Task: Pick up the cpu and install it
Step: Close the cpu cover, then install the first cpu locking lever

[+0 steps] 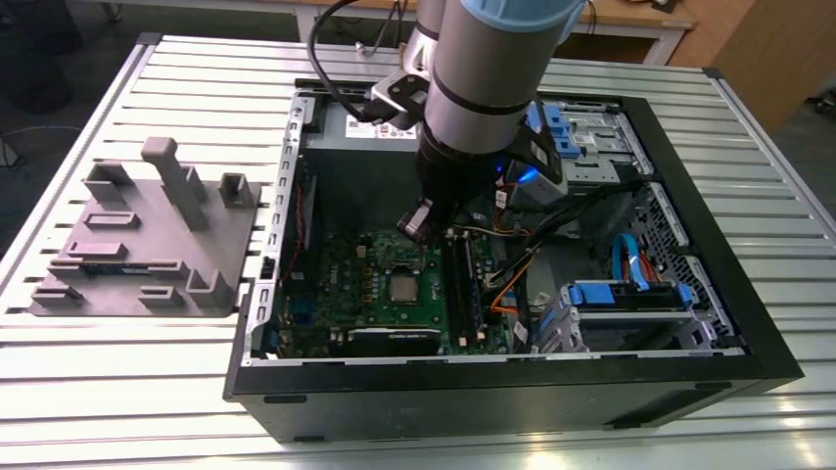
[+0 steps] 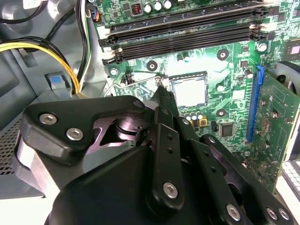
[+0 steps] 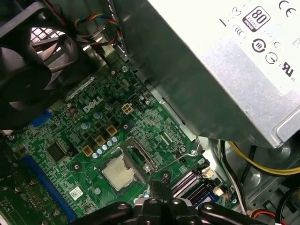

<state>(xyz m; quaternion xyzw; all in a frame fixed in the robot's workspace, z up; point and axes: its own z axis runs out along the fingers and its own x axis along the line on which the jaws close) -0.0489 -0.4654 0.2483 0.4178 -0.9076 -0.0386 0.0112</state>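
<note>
Your cpu (image 1: 407, 288) is already sitting in the socket on the green motherboard (image 1: 352, 269), silver top showing in both wrist views (image 2: 190, 91) (image 3: 118, 172). Your gripper (image 2: 160, 84) hangs just beside the socket's edge, fingers pinched together, holding nothing that you can see.

— What does the arm (image 1: 477, 93) look like?
— Thick silver-grey tube, a pale blue ring at the joint, black cable (image 1: 327, 59) looping off its side.
— And the gripper (image 2: 159, 89)?
— Matte black linkage plates, fastened with round silver screws (image 2: 75, 134).
</note>
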